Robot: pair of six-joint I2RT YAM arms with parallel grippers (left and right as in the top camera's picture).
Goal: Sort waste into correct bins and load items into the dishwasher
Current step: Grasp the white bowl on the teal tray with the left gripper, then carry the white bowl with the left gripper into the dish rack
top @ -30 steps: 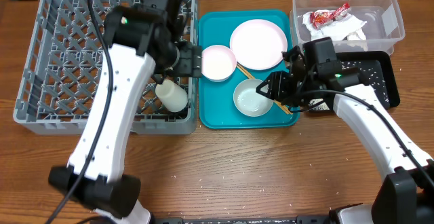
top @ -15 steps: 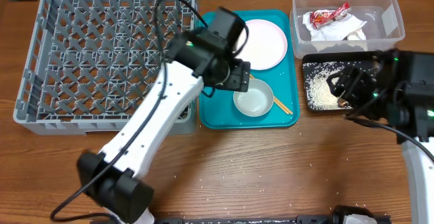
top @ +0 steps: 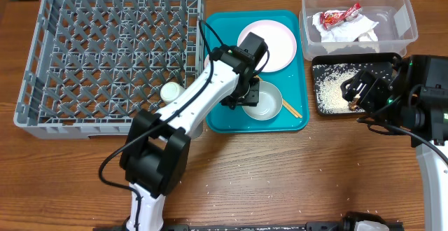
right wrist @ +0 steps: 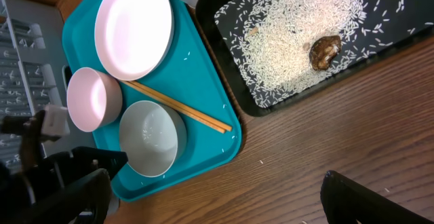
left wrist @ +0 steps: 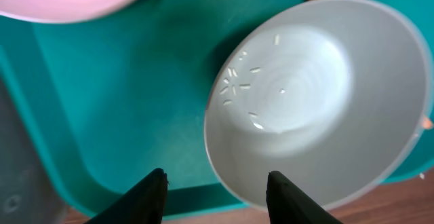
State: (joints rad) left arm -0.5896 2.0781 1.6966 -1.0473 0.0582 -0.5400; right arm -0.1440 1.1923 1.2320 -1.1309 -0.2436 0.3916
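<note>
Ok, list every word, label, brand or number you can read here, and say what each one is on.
No text can be read in any view.
Red-and-white crinkled snack wrapper in the clear plastic rectangular tub: printed, but too small and creased to read.
White round flat plate, teal serving tray, grey plastic dish rack: no markings show.

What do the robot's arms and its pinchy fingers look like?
The left arm and the right arm are both made of smooth white tube pieces with chunky black joints. A thin black cable loops along each. The left gripper and the right gripper each end in two pointed black fingers.
</note>
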